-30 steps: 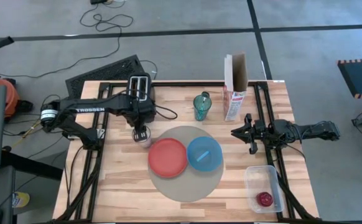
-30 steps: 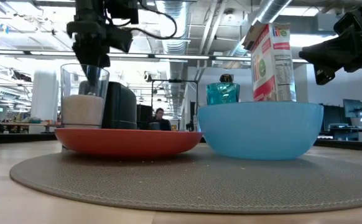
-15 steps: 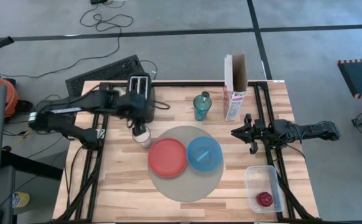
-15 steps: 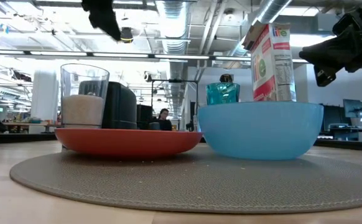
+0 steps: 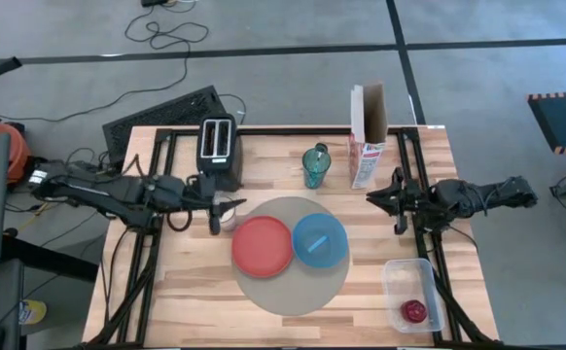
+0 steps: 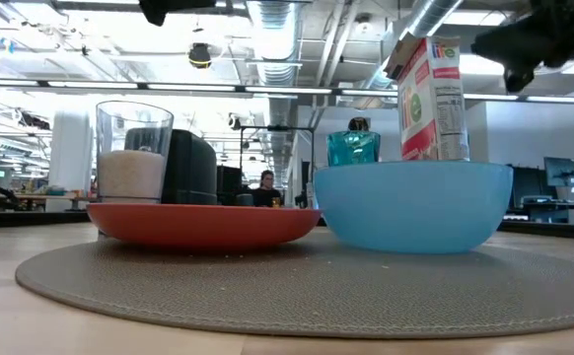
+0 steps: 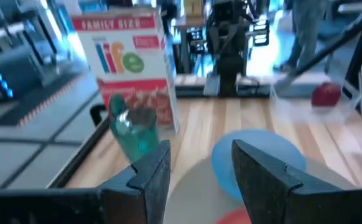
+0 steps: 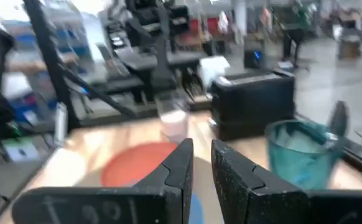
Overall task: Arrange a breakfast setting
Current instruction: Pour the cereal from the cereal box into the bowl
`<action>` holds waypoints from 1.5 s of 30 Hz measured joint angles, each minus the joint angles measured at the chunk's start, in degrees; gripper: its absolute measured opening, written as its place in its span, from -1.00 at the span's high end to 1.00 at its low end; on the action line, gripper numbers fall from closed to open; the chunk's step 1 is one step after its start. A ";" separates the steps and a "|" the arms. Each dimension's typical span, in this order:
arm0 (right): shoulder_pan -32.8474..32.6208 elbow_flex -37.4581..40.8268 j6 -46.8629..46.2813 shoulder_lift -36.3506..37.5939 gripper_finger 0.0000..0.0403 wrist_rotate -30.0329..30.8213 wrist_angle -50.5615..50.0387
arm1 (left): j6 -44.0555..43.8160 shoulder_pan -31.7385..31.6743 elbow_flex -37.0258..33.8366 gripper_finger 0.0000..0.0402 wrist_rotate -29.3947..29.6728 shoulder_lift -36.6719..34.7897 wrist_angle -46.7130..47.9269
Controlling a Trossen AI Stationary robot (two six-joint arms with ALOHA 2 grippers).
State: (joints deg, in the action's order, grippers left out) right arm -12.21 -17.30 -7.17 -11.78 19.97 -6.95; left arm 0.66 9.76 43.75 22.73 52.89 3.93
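The round mat point(image 5: 288, 282) bears the red-orange plate point(image 5: 262, 245) and the blue bowl point(image 5: 319, 239). The small clear glass point(image 5: 228, 212), partly filled with something white point(image 6: 132, 170), stands on the wood just beyond the plate's left side. The teal tumbler point(image 5: 315, 165) stands farther back. A small red fruit point(image 5: 414, 311) lies in a clear tub. My left gripper point(image 5: 214, 212) point(image 7: 199, 155) is open and level, above the glass, with nothing between its fingers. My right gripper point(image 5: 375, 199) point(image 8: 201, 149) hovers right of the bowl, its fingers a narrow gap apart and empty.
The black toaster point(image 5: 221, 151) stands at the far left, and the cereal box point(image 5: 368, 136) at the far right beside the tumbler. The clear tub point(image 5: 409, 287) sits at the near right corner. Black frame rails run along both sides of the table.
My left gripper has risen off the glass and tipped from pointing down to level. The glass stays upright where it was. My right gripper has risen a little.
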 joint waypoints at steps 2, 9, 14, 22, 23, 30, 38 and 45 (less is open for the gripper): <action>-0.78 -5.08 -1.19 -3.46 0.58 2.97 -6.80 | 0.17 -0.27 -2.97 0.21 -0.44 -0.05 -4.56; -3.55 -19.94 -12.52 -15.52 0.64 6.21 -29.48 | 0.54 0.01 -8.38 0.21 -2.06 -0.05 -15.87; -5.58 -25.59 -19.42 -19.62 0.67 5.87 -39.45 | 1.67 0.02 -9.27 0.21 -2.45 -0.03 -18.92; -2.21 -29.91 -19.51 -20.14 0.50 5.75 -40.84 | 1.71 0.02 -9.27 0.21 -2.18 -0.03 -19.11; -1.34 -30.73 -19.47 -20.10 0.43 5.71 -41.33 | 1.70 0.02 -9.27 0.21 -1.53 -0.03 -19.11; 4.03 -33.63 -19.29 -21.19 -0.31 5.74 -45.57 | 0.23 0.00 -9.27 0.21 2.12 0.01 -17.94; 10.48 -33.59 -12.42 -26.87 -0.86 6.96 -44.26 | 0.16 0.00 -9.27 0.21 2.10 0.37 -17.81; 13.26 -33.55 -9.18 -29.76 -0.94 7.13 -44.25 | 0.18 0.00 -9.27 0.21 2.12 0.37 -17.87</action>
State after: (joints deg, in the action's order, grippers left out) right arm 1.05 -50.85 -16.35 -41.54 27.10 -51.20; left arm 0.84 9.76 34.48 24.84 53.25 -13.93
